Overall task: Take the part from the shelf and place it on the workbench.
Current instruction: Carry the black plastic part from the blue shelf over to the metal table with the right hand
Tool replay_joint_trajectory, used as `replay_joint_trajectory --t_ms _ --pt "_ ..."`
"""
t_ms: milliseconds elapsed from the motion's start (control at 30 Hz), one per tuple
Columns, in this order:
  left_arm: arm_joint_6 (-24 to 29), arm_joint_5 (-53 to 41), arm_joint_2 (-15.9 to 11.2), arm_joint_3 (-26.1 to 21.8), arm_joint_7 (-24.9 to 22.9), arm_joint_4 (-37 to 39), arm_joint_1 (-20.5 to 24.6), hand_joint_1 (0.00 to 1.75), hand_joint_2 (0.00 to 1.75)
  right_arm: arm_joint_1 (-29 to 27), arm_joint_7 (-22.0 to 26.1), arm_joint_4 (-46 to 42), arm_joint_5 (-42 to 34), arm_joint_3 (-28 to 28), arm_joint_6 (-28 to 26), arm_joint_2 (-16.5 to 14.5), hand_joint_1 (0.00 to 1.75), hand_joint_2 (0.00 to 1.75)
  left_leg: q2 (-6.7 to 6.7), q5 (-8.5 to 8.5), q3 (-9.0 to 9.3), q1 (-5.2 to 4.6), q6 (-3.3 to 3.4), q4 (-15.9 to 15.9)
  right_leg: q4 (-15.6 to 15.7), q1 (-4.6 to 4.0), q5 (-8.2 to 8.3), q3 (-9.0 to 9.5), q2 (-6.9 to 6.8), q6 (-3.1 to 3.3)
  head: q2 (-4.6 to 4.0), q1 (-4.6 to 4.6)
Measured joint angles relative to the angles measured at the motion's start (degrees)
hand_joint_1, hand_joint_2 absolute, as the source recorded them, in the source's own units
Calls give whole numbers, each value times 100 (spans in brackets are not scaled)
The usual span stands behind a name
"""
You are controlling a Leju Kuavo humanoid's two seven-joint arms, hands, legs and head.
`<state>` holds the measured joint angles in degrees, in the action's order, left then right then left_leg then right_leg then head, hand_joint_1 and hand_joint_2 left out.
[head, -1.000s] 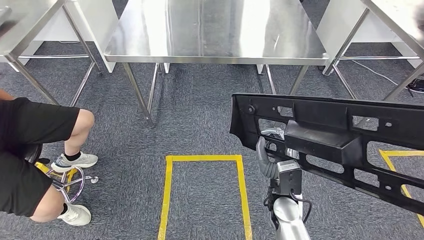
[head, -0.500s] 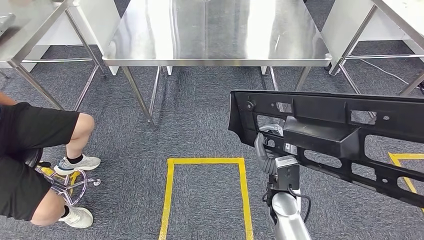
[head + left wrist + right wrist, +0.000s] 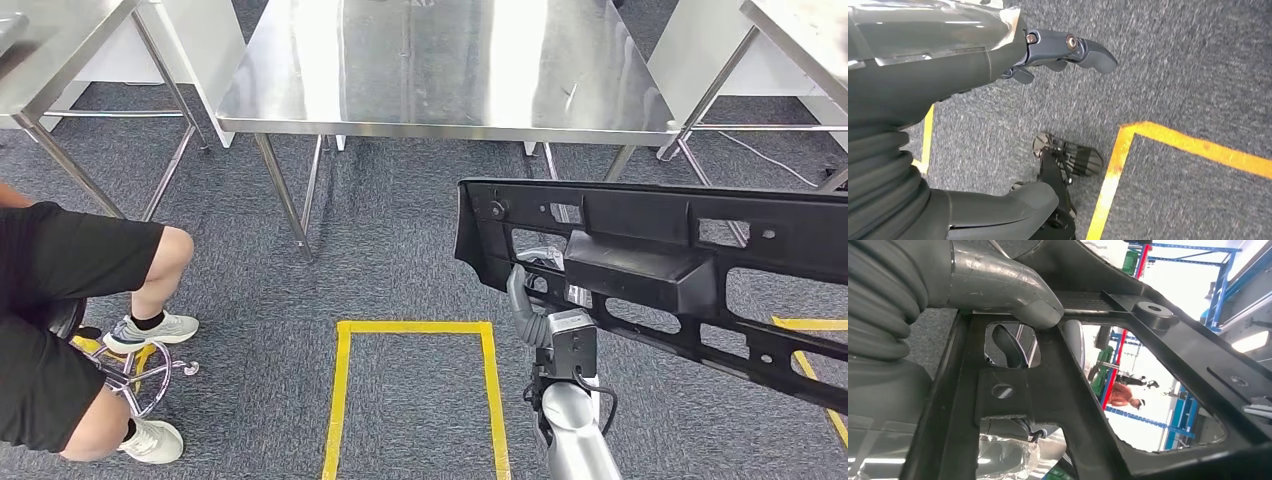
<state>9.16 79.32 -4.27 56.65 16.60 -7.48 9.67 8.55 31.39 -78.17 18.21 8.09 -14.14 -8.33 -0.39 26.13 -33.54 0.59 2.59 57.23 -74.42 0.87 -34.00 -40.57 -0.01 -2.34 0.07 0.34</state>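
I take the workbench (image 3: 440, 70) as my landmark, the steel table straight ahead across the grey carpet. The part (image 3: 660, 270), a long black plastic panel with cut-out windows and a boxy raised middle, hangs in the air on my near side of the workbench, off toward its right-hand end and apart from its front edge. My right hand (image 3: 535, 290) holds the part from underneath near its left end. In the right wrist view the grey thumb (image 3: 1013, 292) presses on the panel's frame and a darker finger (image 3: 1005, 347) shows through one of its windows, so the fingers are clamped on the part (image 3: 1058, 390).

My left hand (image 3: 998, 75) hangs over the carpet with nothing in it, and its dark fingers (image 3: 1083, 50) stretch out, apart from the thumb (image 3: 1003, 210).

A yellow tape rectangle (image 3: 415, 328) lies on the floor on the near side of the workbench, below its middle. A seated person's legs (image 3: 90, 300) in black shorts and white shoes are near the workbench's left front leg.
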Motion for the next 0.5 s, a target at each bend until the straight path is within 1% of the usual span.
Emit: replay_joint_trajectory --t_ms 33,67,100,133,167,200,267,333,367,400,467,500 --pt "-3 3 3 0 2 -1 0 0 175 1 0 1 0 0 0 5 175 175 -8 17 24 -4 -3 1 139 1 131 13 0 -37 0 0" --pt "-5 4 7 0 5 -1 1 0 175 5 0 1 0 0 0 8 175 175 -17 36 54 -4 -11 1 472 1 323 130 -1 -74 0 1" --pt "-8 5 10 0 9 -2 2 0 175 10 0 1 0 0 0 11 175 175 -25 56 85 -4 -26 1 902 2 532 306 -2 -99 0 2" --pt "-10 6 13 0 13 -2 5 0 175 16 0 1 0 0 0 14 175 175 -32 82 109 -20 -50 8 1271 -7 689 468 -1 -101 0 1" --pt "-12 8 13 0 17 -1 8 0 175 20 0 1 -1 0 0 17 175 175 -38 105 123 -33 -74 12 1522 -15 789 582 0 -80 0 -1" --pt "-15 12 11 0 21 -1 10 0 175 24 1 1 -1 -1 -1 22 175 175 -42 124 129 -46 -100 14 1657 -24 834 645 2 -46 0 -3" --pt "-25 22 7 0 28 1 14 0 175 26 4 1 -3 -1 -5 32 175 175 -44 147 138 -47 -149 3 1678 -37 829 662 7 31 0 -8" --pt "-39 45 5 1 36 0 14 0 175 28 10 -3 -5 2 -11 39 175 175 -30 214 104 -22 -210 83 1696 -3 822 694 10 110 0 -10" --pt "-44 55 5 2 42 -1 16 0 175 31 11 -4 -6 5 -13 40 175 175 -20 311 21 -12 -241 259 1707 19 815 721 10 151 -1 -14" --pt "-46 63 4 2 50 -1 15 0 175 31 13 -6 -9 9 -16 40 175 175 -11 454 -129 -1 -270 558 1712 34 801 747 8 187 -1 -15" --pt "-46 66 4 2 62 -1 5 0 175 30 13 -6 -17 11 -27 40 175 175 -4 758 -564 9 -315 1355 1710 28 768 782 5 236 -1 -17" --pt "-49 67 3 2 67 0 -3 0 175 28 12 -6 -23 11 -36 41 175 175 -3 803 -751 13 -329 1631 1709 25 753 798 7 247 0 -17"
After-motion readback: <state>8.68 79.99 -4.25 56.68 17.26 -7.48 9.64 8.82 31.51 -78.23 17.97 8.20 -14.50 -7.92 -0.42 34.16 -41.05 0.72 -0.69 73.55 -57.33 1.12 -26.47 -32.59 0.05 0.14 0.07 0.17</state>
